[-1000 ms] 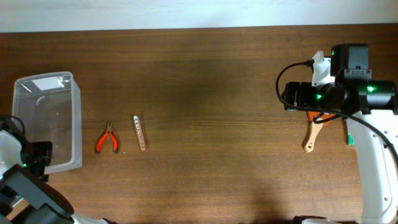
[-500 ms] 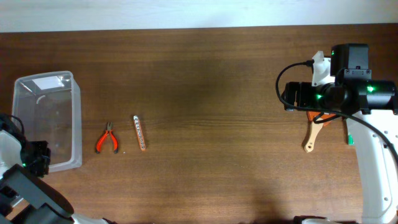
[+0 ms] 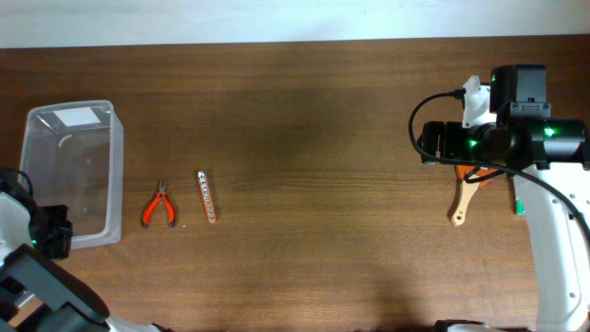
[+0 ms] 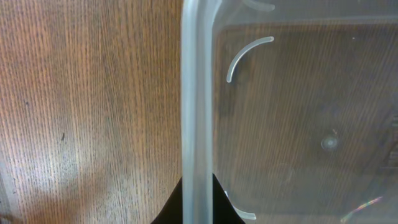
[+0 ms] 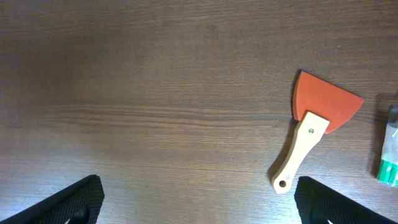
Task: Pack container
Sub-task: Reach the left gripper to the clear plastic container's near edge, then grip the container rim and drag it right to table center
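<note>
The clear container (image 3: 117, 175) stands at the table's left end with nothing inside that I can see. My left gripper (image 3: 55, 236) is at its near left corner. In the left wrist view the rolled rim (image 4: 196, 93) runs straight up the frame, and the left gripper (image 4: 197, 210) is shut on it, one black finger on each side. My right gripper (image 5: 200, 204) hangs open over bare wood at the table's right end, with nothing between its fingers.
Orange-handled pliers (image 3: 159, 207) and a thin perforated strip (image 3: 206, 195) lie just right of the container. A scraper with an orange blade and wooden handle (image 5: 311, 134) lies under the right arm, beside a green and white item (image 5: 390, 155).
The left gripper has closed onto the container's rim. The container has shifted a little toward the table's far side and squared up. The right arm has not moved.
</note>
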